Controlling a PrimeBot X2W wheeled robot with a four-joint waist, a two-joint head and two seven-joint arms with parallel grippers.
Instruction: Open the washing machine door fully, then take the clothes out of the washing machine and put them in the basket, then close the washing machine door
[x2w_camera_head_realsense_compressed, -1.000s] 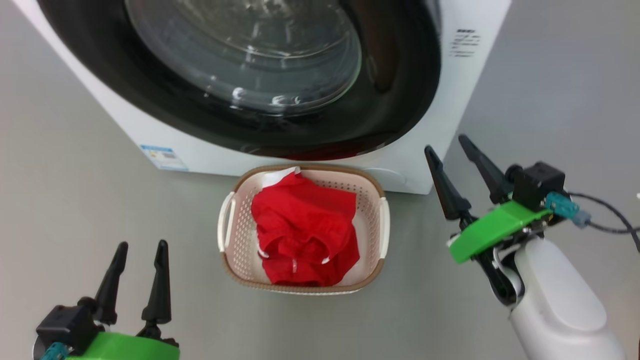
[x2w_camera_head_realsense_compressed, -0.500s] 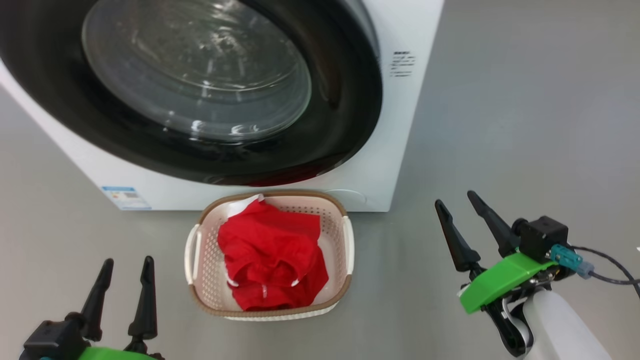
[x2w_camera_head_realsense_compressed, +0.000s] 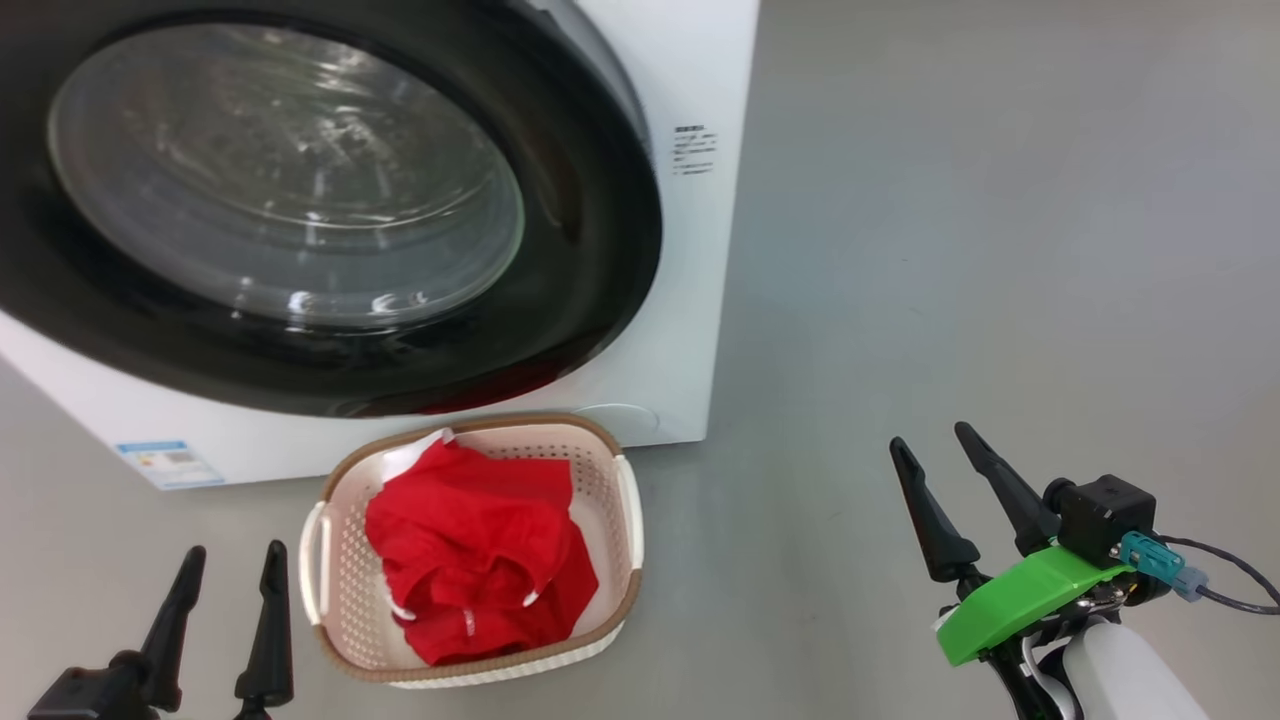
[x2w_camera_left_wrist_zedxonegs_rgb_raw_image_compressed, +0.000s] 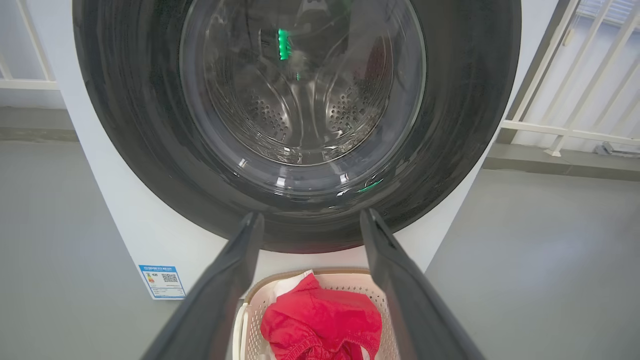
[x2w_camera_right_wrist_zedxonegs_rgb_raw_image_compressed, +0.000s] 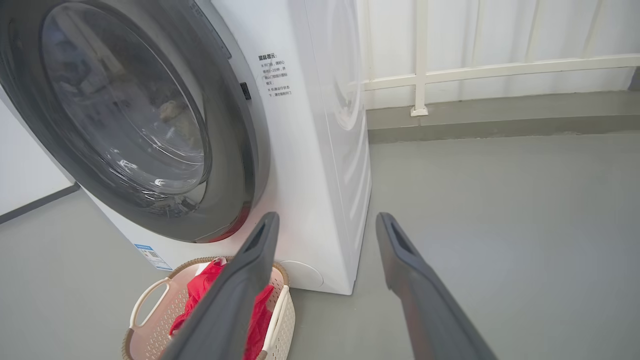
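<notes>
Against the front of the washing machine (x2w_camera_head_realsense_compressed: 690, 330), the washing machine door (x2w_camera_head_realsense_compressed: 290, 190) lies flush as far as the right wrist view lets you judge. Its glossy black rim shows no gap along the free edge, so I read it as shut. Through the glass bowl in the left wrist view you see the perforated steel drum (x2w_camera_left_wrist_zedxonegs_rgb_raw_image_compressed: 300, 115) with no red in it, which fits an emptied load.

The clothes (x2w_camera_head_realsense_compressed: 470, 560) sit heaped in the basket (x2w_camera_head_realsense_compressed: 345, 590), red fabric with a white panel poking up at the corner nearest the machine. The basket stands on the grey floor (x2w_camera_head_realsense_compressed: 950, 250) just beside the foot of the machine, under the door's lower rim and to the right of the small blue label (x2w_camera_head_realsense_compressed: 165, 462). It is a sensible spot, since anything lifted from the drum has only a short drop to reach it.

Your left gripper (x2w_camera_head_realsense_compressed: 235, 550) hovers over the floor just beside the basket's left handle, fingers spread with nothing between them. Your right gripper (x2w_camera_head_realsense_compressed: 928, 436) hangs well apart to the right, past the machine's corner, likewise spread and empty. With both clear of door and basket, you look to be at the end of the job. I would suggest only a check that the latch has caught.
</notes>
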